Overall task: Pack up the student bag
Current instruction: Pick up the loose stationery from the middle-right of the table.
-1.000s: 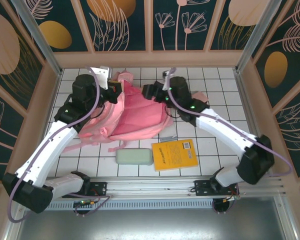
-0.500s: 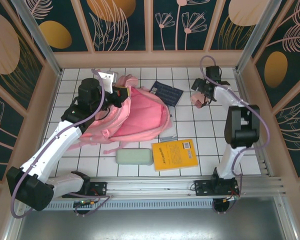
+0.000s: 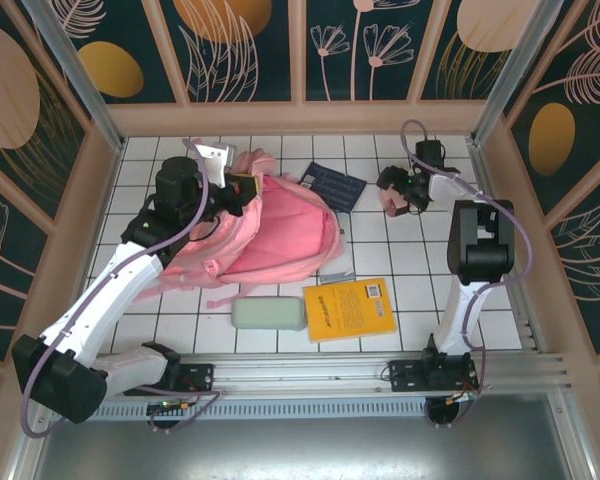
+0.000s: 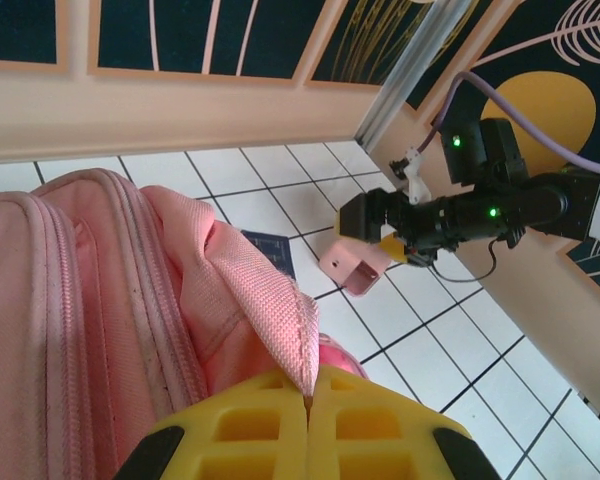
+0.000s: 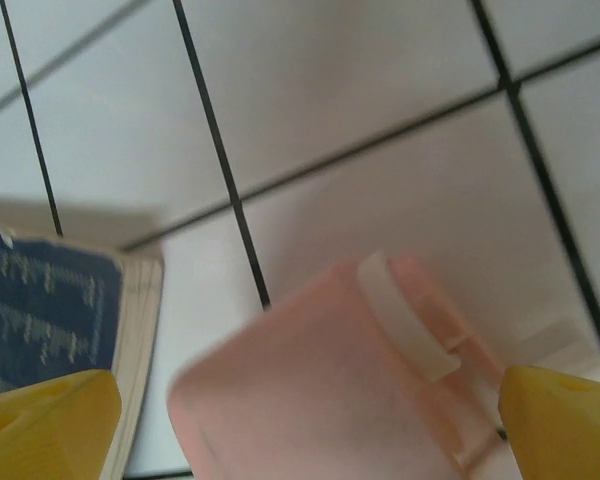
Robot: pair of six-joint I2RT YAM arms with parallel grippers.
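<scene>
The student bag [image 3: 280,235], a big pink backpack, lies left of centre on the tiled table. My left gripper [image 3: 242,185] is shut on the bag's upper edge; in the left wrist view its yellow fingers [image 4: 307,400] pinch a pink fabric flap [image 4: 270,300]. My right gripper [image 3: 392,190] hangs open at the back right over a small pink box [image 3: 390,203]. In the right wrist view the pink box [image 5: 330,390] sits between the spread yellow fingertips [image 5: 50,410], not gripped.
A dark blue notebook [image 3: 332,185] lies just right of the bag's top, close to the box. A yellow book [image 3: 350,308] and a pale green case [image 3: 268,314] lie near the front edge. Enclosure walls and a metal post stand close behind the right gripper.
My right arm swung from over the bag to the back right, opened its jaws wide and settled over the pink box. The blue notebook came uncovered. The left gripper kept its hold.
</scene>
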